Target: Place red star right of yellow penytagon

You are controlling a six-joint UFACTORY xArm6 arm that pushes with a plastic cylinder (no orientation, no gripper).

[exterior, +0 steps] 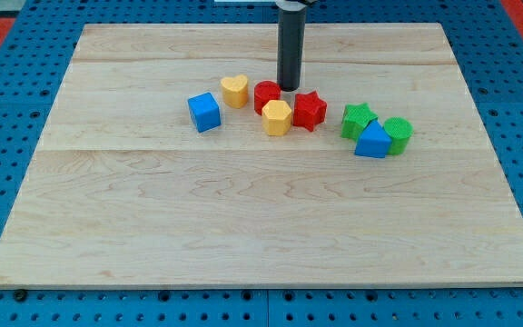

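The tip (289, 87) is seen on the board (152, 227), at 11 o'clock from the red star (310, 111); nothing is held. The star is placed touching the yellow pentagon (277, 117), at its 3 o'clock.

Red star (310, 110) touching the right side of the yellow pentagon (277, 117). My tip (289, 87) just behind the pentagon, beside a red cylinder (266, 95), perhaps touching it. Yellow heart (235, 90) up-left of the pentagon, blue cube (204, 112) farther left. Green star (358, 119), blue triangle (371, 141) and green cylinder (398, 133) clustered well right, all on the wooden board (243, 227).
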